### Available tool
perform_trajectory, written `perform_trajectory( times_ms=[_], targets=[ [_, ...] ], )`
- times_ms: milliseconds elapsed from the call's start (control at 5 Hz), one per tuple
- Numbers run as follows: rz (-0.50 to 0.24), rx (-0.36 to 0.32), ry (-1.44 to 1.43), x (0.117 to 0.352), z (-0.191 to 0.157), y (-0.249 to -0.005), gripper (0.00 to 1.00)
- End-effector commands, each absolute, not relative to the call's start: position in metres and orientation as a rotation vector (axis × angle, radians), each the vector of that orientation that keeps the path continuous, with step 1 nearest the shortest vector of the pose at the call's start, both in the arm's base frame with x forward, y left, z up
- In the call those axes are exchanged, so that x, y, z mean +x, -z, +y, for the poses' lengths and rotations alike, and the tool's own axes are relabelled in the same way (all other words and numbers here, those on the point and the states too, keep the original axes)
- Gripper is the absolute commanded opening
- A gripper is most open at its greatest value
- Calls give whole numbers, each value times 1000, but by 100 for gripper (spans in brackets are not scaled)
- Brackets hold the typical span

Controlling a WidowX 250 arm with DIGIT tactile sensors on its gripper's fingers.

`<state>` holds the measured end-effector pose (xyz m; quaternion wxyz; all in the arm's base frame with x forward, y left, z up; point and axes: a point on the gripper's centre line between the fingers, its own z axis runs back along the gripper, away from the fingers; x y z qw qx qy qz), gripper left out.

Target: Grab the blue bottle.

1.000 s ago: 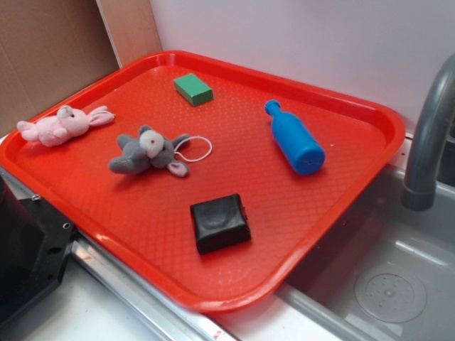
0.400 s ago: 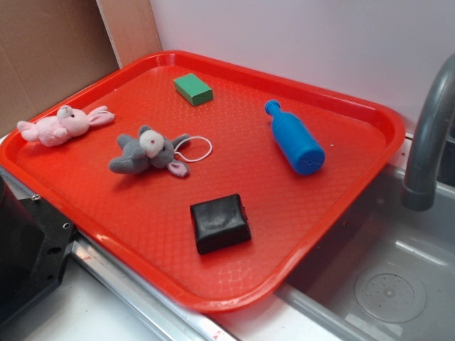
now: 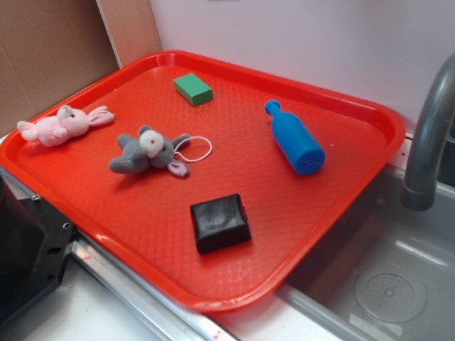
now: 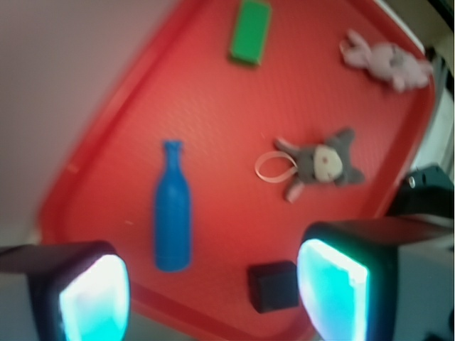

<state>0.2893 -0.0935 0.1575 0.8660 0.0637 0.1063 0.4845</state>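
The blue bottle [image 3: 294, 138] lies on its side on the right part of the red tray [image 3: 341, 206], cap pointing toward the back wall. In the wrist view the blue bottle [image 4: 173, 209] shows far below, between and ahead of my fingers. My gripper [image 4: 213, 295] is open and empty, high above the tray; its glowing pads [image 4: 96, 298] frame the bottom of that view. The gripper does not appear in the exterior view.
On the tray also lie a green block [image 3: 193, 89], a grey plush mouse [image 3: 148, 152], a pink plush bunny [image 3: 60, 125] and a black block [image 3: 220, 222]. A sink [image 3: 391, 277] with a grey faucet [image 3: 430, 135] sits to the right. A wall stands behind.
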Motion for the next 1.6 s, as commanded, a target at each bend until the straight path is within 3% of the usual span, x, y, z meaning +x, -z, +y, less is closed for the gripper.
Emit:
perform_trajectory(
  times_ms=[0,200,400,1200,1400],
  targets=[
    [131,216,-875,290,-40,-114,100],
    [76,218,-799,305,-28,-94,100],
    [75,205,-720,322,-36,-78,100],
    [106,186,-680,334,-53,-75,100],
    [115,134,-632,340,-75,-75,100]
  ],
)
